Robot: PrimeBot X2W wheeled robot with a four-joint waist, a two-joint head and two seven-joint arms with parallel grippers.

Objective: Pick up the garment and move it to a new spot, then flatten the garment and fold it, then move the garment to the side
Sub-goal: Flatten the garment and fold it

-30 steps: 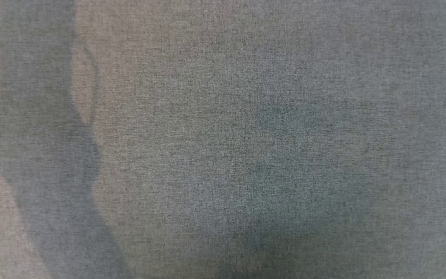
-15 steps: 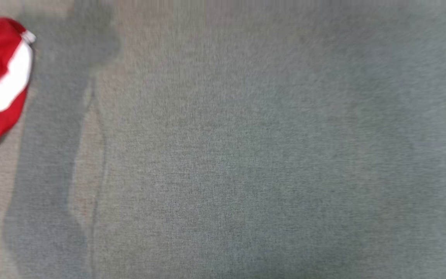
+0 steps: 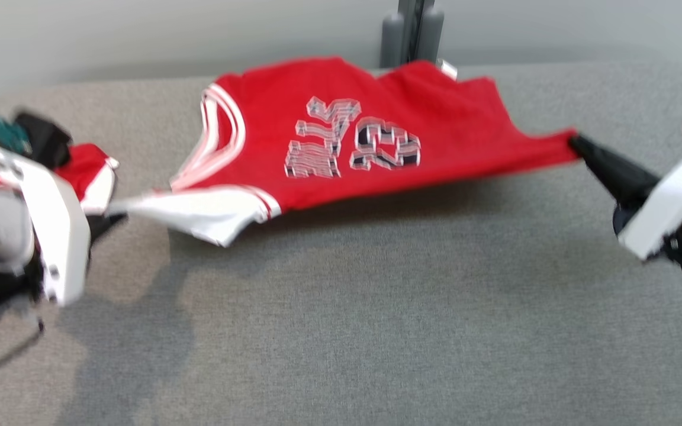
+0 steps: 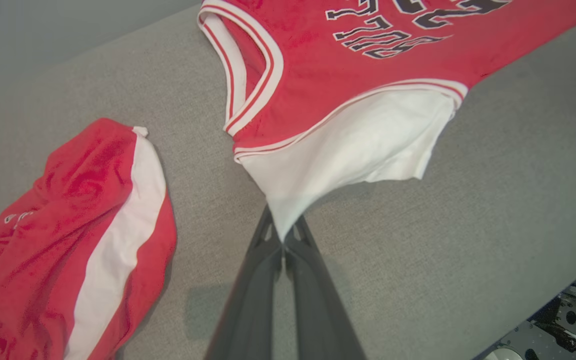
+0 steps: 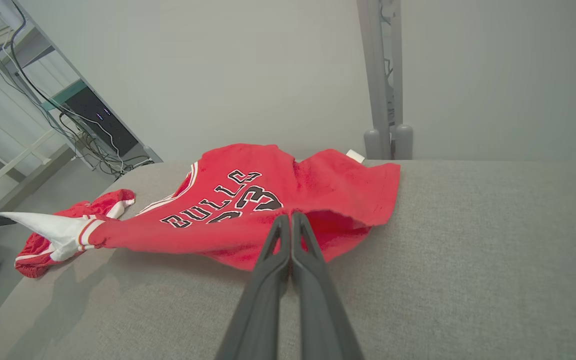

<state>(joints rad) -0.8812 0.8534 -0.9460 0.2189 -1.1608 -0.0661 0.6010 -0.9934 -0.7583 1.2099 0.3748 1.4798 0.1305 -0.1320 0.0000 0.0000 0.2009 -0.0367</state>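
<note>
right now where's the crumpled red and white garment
The crumpled garment lies on the grey surface at the head view's far left, behind the left gripper, apart from the jersey.

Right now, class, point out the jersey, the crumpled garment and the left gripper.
jersey (image 3: 317, 83): head view, red chest.
crumpled garment (image 4: 118, 232): left wrist view, white stripe.
left gripper (image 4: 283, 225): left wrist view, between fingertips.

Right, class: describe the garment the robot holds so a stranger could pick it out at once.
On the grey surface, look towards the far edge, by the grey post. The jersey is stretched between the left gripper and the right gripper. Unlike the crumpled red heap beside it, it bears lettering and a number.
</note>
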